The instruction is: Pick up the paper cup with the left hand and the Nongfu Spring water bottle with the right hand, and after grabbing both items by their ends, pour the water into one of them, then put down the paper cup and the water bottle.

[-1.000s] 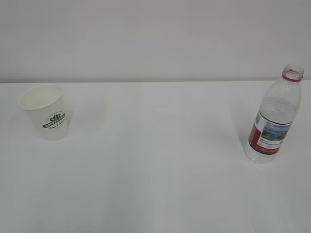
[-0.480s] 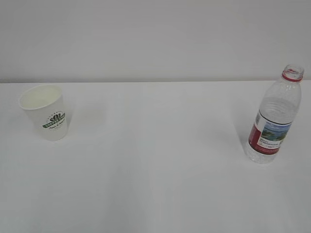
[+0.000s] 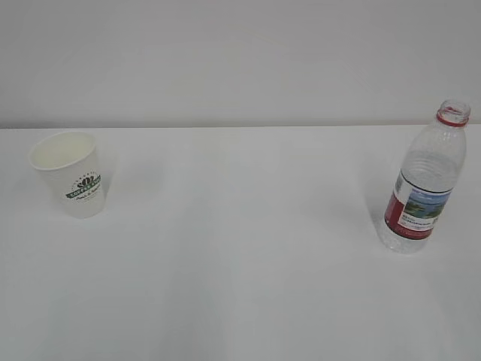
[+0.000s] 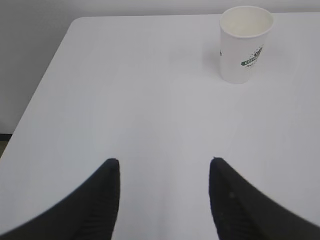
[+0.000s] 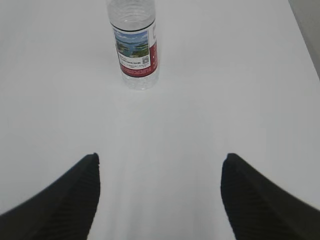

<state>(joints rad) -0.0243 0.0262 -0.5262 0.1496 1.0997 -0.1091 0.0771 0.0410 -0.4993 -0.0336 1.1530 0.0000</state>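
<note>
On the white table (image 3: 240, 248) the paper cup (image 3: 68, 174) stands upright at nine o'clock and the Nongfu Spring water bottle (image 3: 423, 180) at three, well apart, while the left hand (image 4: 164, 170) and right hand (image 5: 160, 165) hover spread and empty, each short of its item.

A small white paper cup (image 3: 69, 174) with a green round logo stands upright and open-mouthed at the left of the exterior view, well apart from the uncapped, clear ribbed Nongfu Spring water bottle (image 3: 425, 180), red-ringed and red-labelled, upright at the right edge.
</note>
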